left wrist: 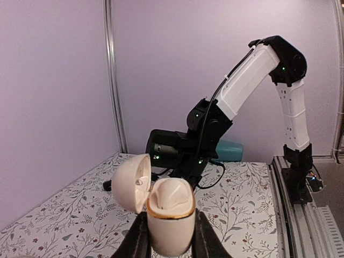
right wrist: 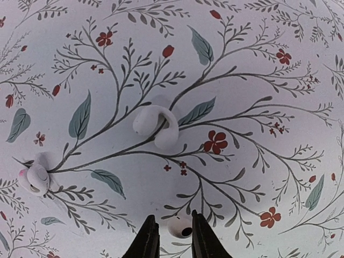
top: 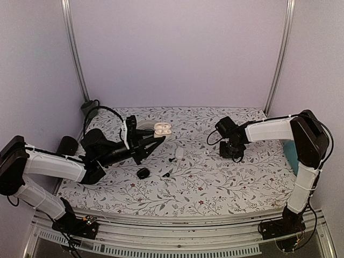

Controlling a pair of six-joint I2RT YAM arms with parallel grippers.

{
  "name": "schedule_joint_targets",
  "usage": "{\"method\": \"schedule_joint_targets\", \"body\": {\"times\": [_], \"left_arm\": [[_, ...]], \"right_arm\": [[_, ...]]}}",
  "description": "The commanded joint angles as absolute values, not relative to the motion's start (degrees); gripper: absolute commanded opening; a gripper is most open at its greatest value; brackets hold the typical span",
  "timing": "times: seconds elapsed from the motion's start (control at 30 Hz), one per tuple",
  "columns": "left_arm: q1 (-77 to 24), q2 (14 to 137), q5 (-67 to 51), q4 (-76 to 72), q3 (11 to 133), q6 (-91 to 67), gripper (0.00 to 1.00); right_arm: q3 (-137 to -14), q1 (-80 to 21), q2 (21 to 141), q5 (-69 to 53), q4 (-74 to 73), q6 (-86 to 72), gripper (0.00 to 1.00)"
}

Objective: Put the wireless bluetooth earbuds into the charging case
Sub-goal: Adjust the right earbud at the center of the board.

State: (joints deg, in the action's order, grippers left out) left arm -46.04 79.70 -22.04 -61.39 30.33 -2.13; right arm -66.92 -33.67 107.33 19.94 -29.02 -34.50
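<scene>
Several small black bits [top: 143, 173] lie near the left tool's [top: 155, 141] charging case [top: 163, 129].

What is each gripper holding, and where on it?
Left gripper clamps the open charging case by its lower body; right gripper holds nothing, with an earbud lying on the table between its open fingertips.

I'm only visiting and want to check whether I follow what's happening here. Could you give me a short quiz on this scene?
1. True or false: the lid of the charging case is shut.
2. What sits between the fingertips of the right gripper? A) a white earbud B) a black bit C) nothing
3. Fill in: the case is gripped by the ____ gripper.

Key:
1. False, the lid stands open.
2. A
3. The left gripper.
</scene>
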Motion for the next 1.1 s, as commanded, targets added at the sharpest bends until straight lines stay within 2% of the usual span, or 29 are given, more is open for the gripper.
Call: {"method": "schedule_joint_targets", "body": {"times": [0.0,1.07], "left_arm": [[-45.24,78.61,-22.45,-62.46,30.06,-2.34,0.00],[-45.10,78.83,-22.87,-61.89,30.59,-2.54,0.00]], "right_arm": [[-68.48,-34.54,109.08,21.93,-30.80,-33.27,0.24],[-71.46,-35.69,112.93,21.41,-32.53,-31.29,0.24]]}}
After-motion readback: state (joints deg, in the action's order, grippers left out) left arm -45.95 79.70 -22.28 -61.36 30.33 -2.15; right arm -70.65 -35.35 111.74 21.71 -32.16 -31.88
